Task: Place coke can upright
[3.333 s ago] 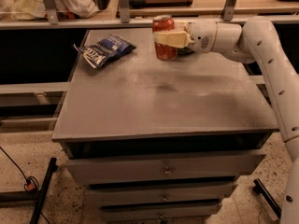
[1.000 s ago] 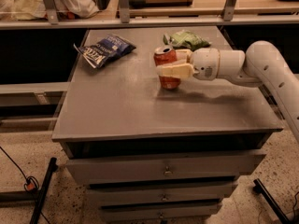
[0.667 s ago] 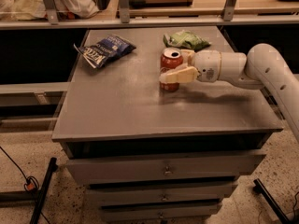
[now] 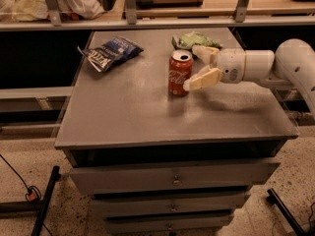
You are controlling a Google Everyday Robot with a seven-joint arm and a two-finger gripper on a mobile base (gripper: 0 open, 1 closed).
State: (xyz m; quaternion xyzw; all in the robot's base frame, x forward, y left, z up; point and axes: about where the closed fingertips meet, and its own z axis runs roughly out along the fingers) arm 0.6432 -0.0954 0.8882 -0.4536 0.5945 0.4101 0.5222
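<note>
1. Camera view, work surface: grey table with a flat top, and three drawers stacked in its front face
2. Coke can: red with white script, silver top rim; stands upright on the table top, right of centre and toward the far half
3. Gripper: pale two-finger unit just to the right of the can, at can height; fingers spread apart and holding nothing; the near finger's tip lies at the can's lower right side, and whether it touches cannot be told; the far finger points toward the can's top rim from behind
4. Arm: white, rounded segments, reaching in from the right edge, level above the table top
5. Blue chip bag: dark blue with white lettering, lying flat near the far left corner, well apart from the can
6. Green snack bag: crumpled, at the far edge of the table, behind the can and the gripper
7. Floor, left side: black stand leg and a thin dark cable
</note>
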